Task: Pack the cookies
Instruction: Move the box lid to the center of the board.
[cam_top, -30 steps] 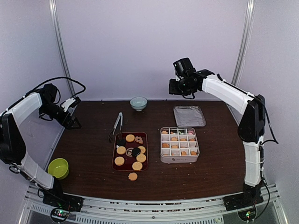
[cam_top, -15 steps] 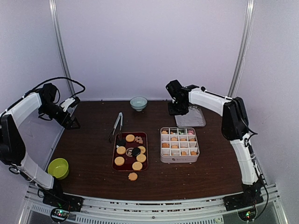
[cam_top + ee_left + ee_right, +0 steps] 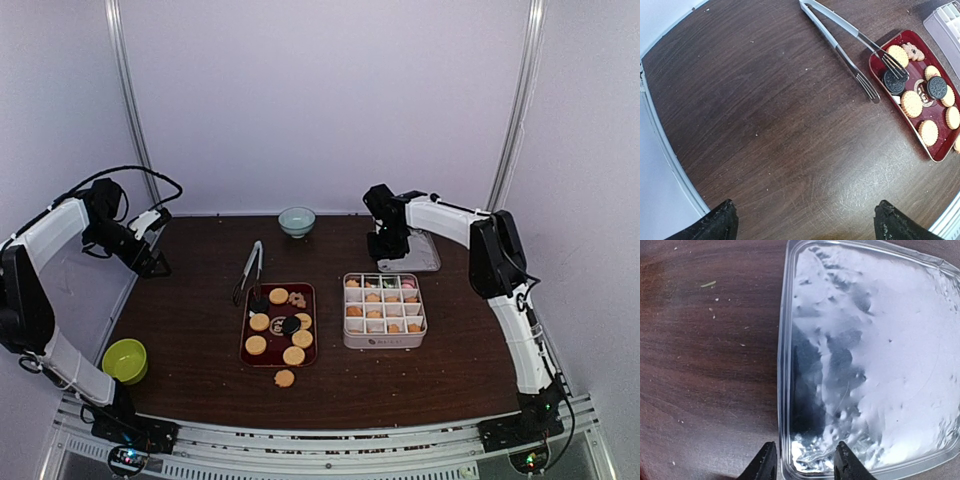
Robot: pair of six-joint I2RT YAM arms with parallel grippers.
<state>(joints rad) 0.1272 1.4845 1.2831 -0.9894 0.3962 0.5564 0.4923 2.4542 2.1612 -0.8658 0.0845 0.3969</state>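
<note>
We have the right gripper low over the clear lid, its 2 fingers parted and straddling the lid's left rim. The cookies lie well apart from them, on the red tray and in the divided box. The left gripper hangs spread wide over the table, with the tray's cookies well off from it.

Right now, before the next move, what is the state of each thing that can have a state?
divided box, open, many cells hold cookies
lid, off, flat on the table behind the box
tongs, unheld, tips resting at the red tray
red tray, partly covered with cookies
loose cookie, on the table, off the tray
left fingers, wide open, empty
right fingers, open, astride the lid's rim
</note>
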